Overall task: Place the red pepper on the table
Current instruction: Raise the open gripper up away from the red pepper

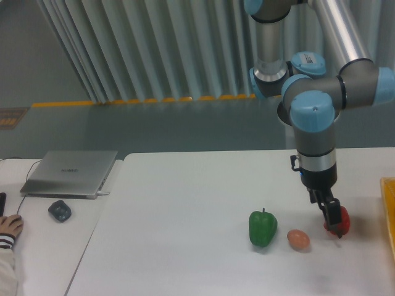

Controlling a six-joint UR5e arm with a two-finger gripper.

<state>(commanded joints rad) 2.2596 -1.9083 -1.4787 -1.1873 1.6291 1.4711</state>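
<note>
**A:** Item one, the table (185, 246)?

**B:** White, smooth, flat top, rounded corner at the far left. On its right half, a row of three small things.

**A:** List them.

**B:** Green pepper (263, 228): glossy, lobed, upright, short stem on top. Just right of it, a small orange-brown egg shape (299, 240), matte, lying on its side. Right again, the red pepper (340, 222): small, shiny, rounded, low on the table top near the right edge, close beside the egg shape but not touching it.

**A:** Which way does the red pepper point?

**B:** Cannot tell. The claw covers its left part, and I can't make out a stem or long axis for sure from here.

**A:** The claw?

**B:** Dark gripper (334, 220), two fingers pointing down and slightly right, over the red pepper. The fingers look narrow, but whether they clamp the pepper, merely touch it or stay clear of it I cannot tell.

**A:** The arm?

**B:** Robot arm (315, 132): silver tubes, grey joints with pale blue caps, wrist hanging straight down above the pepper.

**A:** Anything else?

**B:** A yellow edge (390, 209) at the table's far right. On the lower white desk (43, 246) to the left: a closed silver laptop (71, 173) with a small mark on the lid, too small to read; a dark mouse (60, 211); a person's hand (8, 226) at the edge. Behind, grey pleated curtains (142, 49) and a yellow stripe (142, 101) on the floor.

**A:** Other writing?

**B:** None legible.
</note>
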